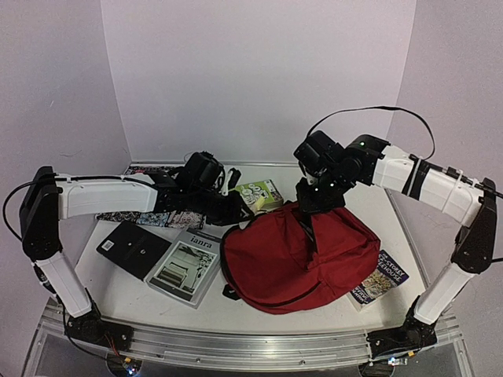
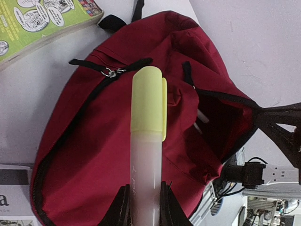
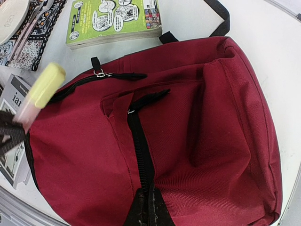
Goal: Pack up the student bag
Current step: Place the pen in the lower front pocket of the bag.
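Top external view: the backpack point(image 1: 314, 263) lies front side up at the middle of the table point(image 1: 126, 294), between the two arms. A green comic book point(image 1: 259, 194) sits just behind it and a magazine point(image 1: 185, 267) beside it on the left. I find the right gripper point(image 1: 308, 210) clamped on the black zip edge of the backpack, holding the front pocket point(image 2: 218, 117) agape. The left gripper point(image 2: 142, 193) grips a highlighter point(image 2: 147, 141) by its clear barrel, yellow cap forward, above the red fabric near that opening. I judge the step in hand to be loading the highlighter. Next I need to carry the cap across to the pocket mouth, tilt it in, and only then release.
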`<state>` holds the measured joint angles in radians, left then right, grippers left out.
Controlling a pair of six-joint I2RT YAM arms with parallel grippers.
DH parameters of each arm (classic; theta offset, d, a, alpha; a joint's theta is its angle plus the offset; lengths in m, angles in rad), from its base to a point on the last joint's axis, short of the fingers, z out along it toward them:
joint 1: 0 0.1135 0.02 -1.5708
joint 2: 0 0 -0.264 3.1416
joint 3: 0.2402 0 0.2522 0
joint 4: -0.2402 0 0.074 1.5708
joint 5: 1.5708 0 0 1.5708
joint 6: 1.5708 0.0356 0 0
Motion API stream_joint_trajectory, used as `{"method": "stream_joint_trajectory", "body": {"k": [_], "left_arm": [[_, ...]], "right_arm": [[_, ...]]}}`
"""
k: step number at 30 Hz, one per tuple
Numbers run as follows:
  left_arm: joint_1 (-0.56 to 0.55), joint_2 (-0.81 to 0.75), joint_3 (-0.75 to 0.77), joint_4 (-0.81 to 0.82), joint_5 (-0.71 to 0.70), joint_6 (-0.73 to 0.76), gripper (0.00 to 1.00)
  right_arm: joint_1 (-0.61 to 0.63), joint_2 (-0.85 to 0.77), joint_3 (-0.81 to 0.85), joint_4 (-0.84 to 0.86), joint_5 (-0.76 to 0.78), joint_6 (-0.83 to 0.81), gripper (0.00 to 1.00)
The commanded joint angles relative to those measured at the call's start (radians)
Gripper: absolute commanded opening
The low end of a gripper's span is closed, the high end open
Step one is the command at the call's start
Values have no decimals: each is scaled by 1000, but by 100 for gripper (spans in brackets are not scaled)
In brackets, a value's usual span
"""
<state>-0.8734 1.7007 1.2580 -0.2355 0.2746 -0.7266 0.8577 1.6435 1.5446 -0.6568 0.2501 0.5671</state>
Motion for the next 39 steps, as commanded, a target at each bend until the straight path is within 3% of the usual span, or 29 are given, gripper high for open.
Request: {"method": "stream_joint_trajectory", "body": {"k": [1,19,28,39], "left_arm": [[-25,-31,-37,175,125,-96,0],[-154,196,65,377,210,-195,0],[-154,270,154,418,61,-211,0],[-153,355,130,615,-94,-341,0]], "right_arm": [[-1,30,64,27,11,-11,0],[-1,24,56,63,-51,-18,0],[-1,-4,19,85,-90,-7,0],[-1,-26,-9,100,-131,9,0]]}}
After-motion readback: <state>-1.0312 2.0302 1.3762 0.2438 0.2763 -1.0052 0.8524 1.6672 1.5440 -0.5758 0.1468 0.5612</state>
